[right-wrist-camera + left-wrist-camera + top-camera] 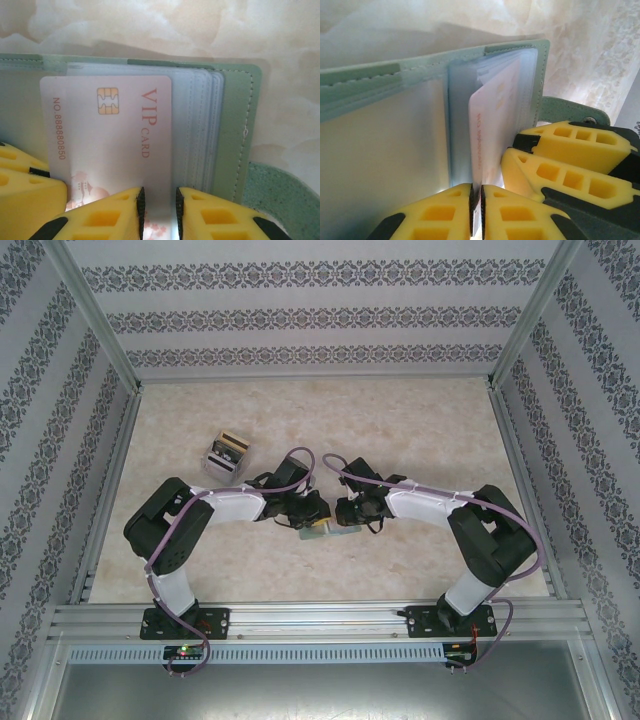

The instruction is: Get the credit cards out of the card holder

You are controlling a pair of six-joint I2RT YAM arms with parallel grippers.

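The card holder (330, 532) lies open at the table's middle, between both grippers. In the left wrist view its grey-green cover (370, 80) and clear sleeves stand wide, and a white credit card (492, 115) sticks out of a sleeve. My left gripper (476, 210) is closing on that card's edge. The right wrist view shows the same card (100, 130), printed "VIP CARD" with a chip, slid partly left out of the sleeves. There my right gripper (159, 210) keeps a narrow gap over the card's lower corner and the sleeves, its fingers (560, 175) against the holder. Other cards are hidden.
A small box (226, 453) stands on the table behind the left arm. Metal frame rails run along the table's sides and near edge (320, 618). Patterned walls close in the back and both sides.
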